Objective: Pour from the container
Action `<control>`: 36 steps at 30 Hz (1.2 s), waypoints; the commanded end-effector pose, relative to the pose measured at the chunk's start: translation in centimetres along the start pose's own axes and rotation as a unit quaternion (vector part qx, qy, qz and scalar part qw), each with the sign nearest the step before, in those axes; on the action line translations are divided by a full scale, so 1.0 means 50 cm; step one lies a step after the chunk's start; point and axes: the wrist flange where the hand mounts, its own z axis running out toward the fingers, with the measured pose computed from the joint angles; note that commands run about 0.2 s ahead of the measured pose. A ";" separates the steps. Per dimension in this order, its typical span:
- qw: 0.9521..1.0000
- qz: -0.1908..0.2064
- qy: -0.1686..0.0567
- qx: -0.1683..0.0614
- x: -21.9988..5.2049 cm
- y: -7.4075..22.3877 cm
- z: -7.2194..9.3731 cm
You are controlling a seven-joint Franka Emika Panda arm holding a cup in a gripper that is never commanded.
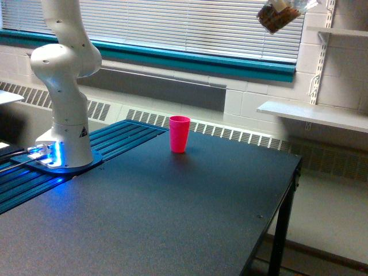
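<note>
Jaws are cropped out, so their state cannot be told; the tilted clear cup (280, 17), held high and well right of the pink cup (179, 133), risks scattering granules onto the table (190, 213).

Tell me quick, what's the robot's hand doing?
Gripper: out of view above the frame's top edge; only the tilted clear cup of brown bits shows, high above the table.

Daylight filters through the window blinds (190, 26) behind my workspace, leaving the room evenly lit but soft; the dark table (190, 201) carries a pale sheen toward its far edge; the pink cup (179, 133) casts only a faint shadow; blue light glows at my base (52, 155); my container (280, 16), at the top edge, looks slightly blurred; fine detail is grainy throughout.
</note>
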 end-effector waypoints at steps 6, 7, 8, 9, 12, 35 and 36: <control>1.000 -0.010 0.001 -0.004 -0.007 -0.017 -0.009; 1.000 -0.012 0.000 -0.004 -0.011 -0.019 -0.009; 1.000 -0.015 -0.001 -0.004 -0.014 -0.021 -0.010; 1.000 -0.018 0.000 -0.006 -0.017 -0.021 -0.009; 1.000 -0.021 0.000 -0.010 -0.026 -0.022 -0.009; 0.997 -0.063 0.001 -0.039 -0.191 -0.041 -0.049; 0.997 -0.066 0.002 -0.039 -0.201 -0.044 -0.053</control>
